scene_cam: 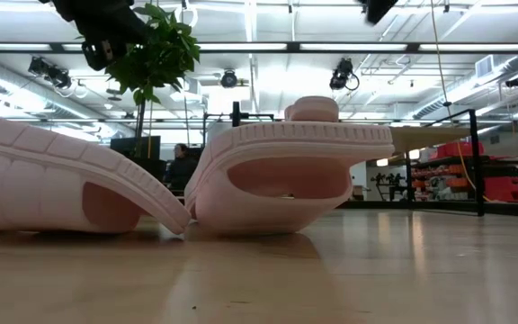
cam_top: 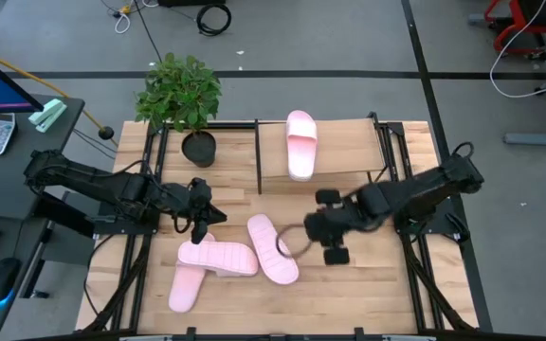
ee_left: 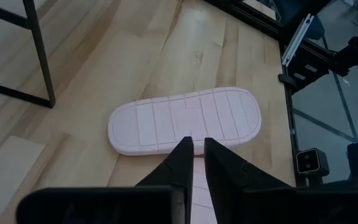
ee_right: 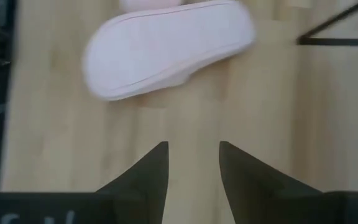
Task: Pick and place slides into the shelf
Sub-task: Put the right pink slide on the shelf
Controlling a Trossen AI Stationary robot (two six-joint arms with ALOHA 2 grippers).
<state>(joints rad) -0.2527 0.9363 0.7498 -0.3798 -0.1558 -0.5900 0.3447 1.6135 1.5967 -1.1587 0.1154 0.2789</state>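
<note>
Pink foam slides lie on the near half of the counter: one upright at the near left, a second sole-up across its toe, and a third sole-up running diagonally at centre. The left claw, fingers nearly pressed together and pinching nothing, hangs just behind the crosswise slide, whose long axis runs along the claw's reach. The right claw, fingers spread and empty, sits just right of the diagonal slide, probably the nearer pick for it. Farther back, one slide already rests on the shelf, beside a potted plant.
</note>
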